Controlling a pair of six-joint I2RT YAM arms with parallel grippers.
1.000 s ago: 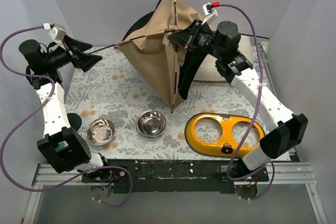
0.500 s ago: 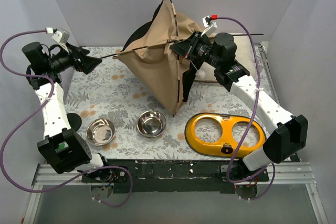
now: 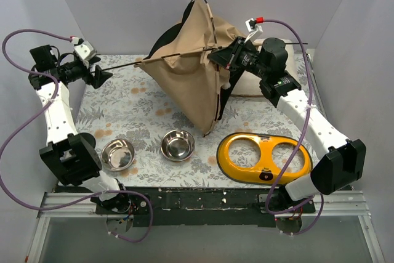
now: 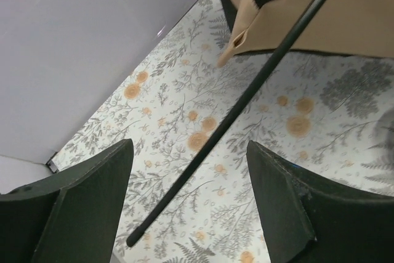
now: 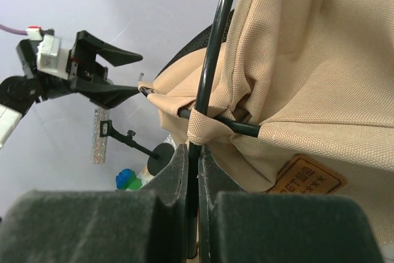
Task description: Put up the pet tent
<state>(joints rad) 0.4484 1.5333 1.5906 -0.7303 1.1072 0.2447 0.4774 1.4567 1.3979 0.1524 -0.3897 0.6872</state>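
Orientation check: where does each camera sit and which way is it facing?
Top external: above and behind the bases, looking down on the table; both arms show, left end effector and right end effector flanking the pet tent.
Left wrist: looks past its own open fingers at the table and a slanting black rod.
Right wrist: looks along its shut fingers, clamped on an upright rod, at tan tent fabric.
Shared: right wrist also sees the left end effector; all views show the tent.

Tent (image 4: 351, 23) cropped, L wrist
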